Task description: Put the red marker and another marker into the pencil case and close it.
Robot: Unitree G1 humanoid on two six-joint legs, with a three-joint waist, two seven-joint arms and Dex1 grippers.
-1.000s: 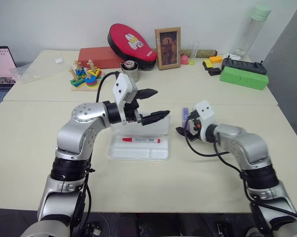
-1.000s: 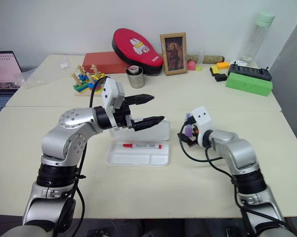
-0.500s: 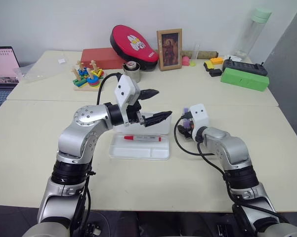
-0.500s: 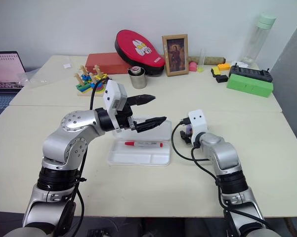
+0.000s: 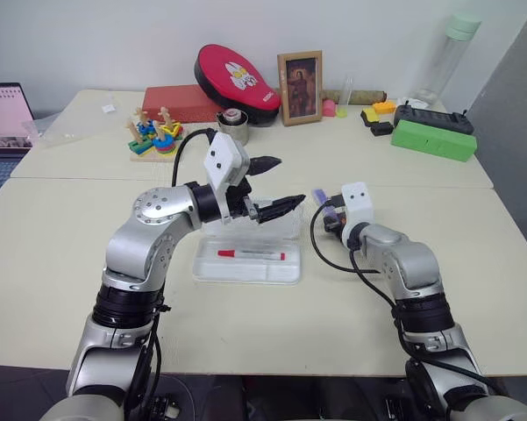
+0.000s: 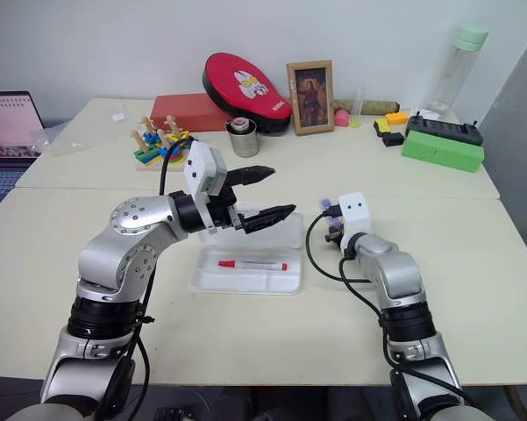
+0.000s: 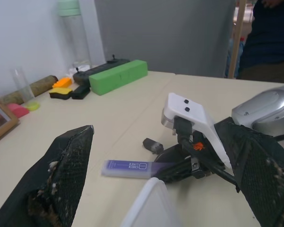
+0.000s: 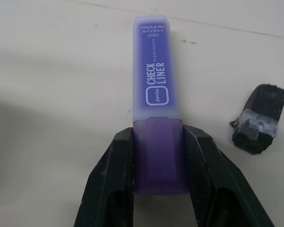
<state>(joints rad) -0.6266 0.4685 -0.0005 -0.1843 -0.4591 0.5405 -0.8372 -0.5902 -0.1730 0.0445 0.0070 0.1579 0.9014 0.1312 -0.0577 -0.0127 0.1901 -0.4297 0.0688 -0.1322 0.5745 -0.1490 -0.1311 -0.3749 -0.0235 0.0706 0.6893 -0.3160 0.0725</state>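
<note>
From the right wrist view we see the right gripper (image 8: pixel 158 177) closed on the darker end of the purple marker (image 8: pixel 157 99), which lies on the cream worktop (image 8: pixel 52 94) beside a small dark grey object (image 8: pixel 259 120). The head views add the open pencil case (image 5: pixel 247 263) with the red marker (image 5: pixel 250 255) in its tray, and the left gripper (image 5: pixel 272 186) spread wide and empty above it. A green box (image 5: pixel 432 138) sits far back by the wall
</note>
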